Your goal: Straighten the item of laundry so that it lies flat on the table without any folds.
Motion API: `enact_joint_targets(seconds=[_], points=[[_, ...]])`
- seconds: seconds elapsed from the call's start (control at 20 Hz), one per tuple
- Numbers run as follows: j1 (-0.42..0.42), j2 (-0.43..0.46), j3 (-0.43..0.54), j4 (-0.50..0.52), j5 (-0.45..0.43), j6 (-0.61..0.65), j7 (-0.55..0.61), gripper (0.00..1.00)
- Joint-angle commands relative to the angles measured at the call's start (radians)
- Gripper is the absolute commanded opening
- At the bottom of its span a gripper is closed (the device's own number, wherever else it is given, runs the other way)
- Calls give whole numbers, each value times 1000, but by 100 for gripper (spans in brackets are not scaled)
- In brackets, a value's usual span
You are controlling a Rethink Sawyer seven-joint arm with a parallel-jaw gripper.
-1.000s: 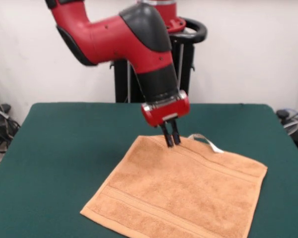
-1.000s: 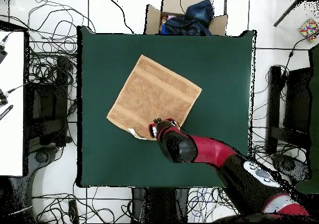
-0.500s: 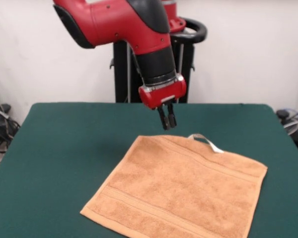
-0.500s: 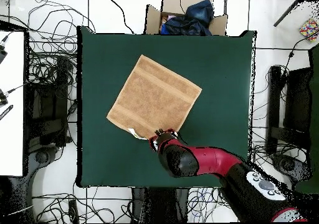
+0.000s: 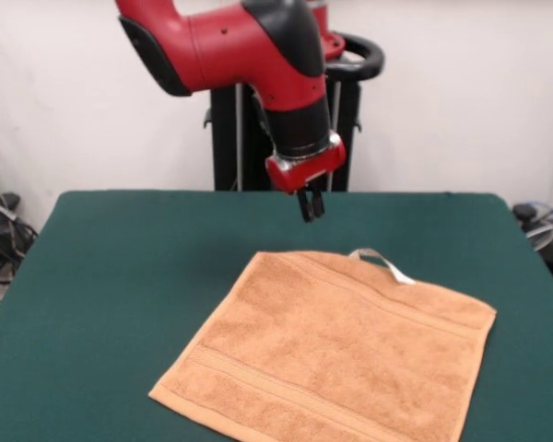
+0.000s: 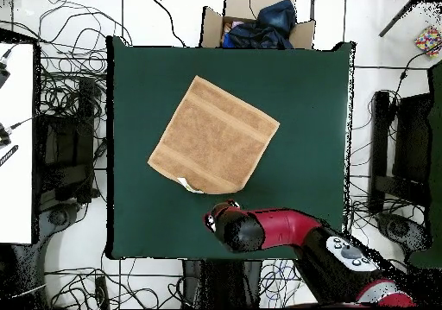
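Jaws of gripper together, empty, above table, clear of flat towel.

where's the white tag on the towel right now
In the front view the white tag loops off the towel's far edge, right of centre, lying on the green table. The gripper hangs above the table, up and left of it.

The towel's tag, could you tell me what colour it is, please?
White. The tag sticks out from the orange-tan towel at its far edge, clearest in the front view.
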State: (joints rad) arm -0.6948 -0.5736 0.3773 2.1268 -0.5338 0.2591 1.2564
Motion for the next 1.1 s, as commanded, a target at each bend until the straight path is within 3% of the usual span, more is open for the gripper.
enact_joint_targets(seconds=[0.05,0.4,0.65,0.85,1.1], points=[[54,76,-75,-158,-42,180,33,0],[91,113,-118,-216,-50,241,65,0],[108,139,-126,-246,-39,201,81,0],[101,116,-105,-232,-39,165,74,0],[108,74,-124,-231,-48,238,42,0]])
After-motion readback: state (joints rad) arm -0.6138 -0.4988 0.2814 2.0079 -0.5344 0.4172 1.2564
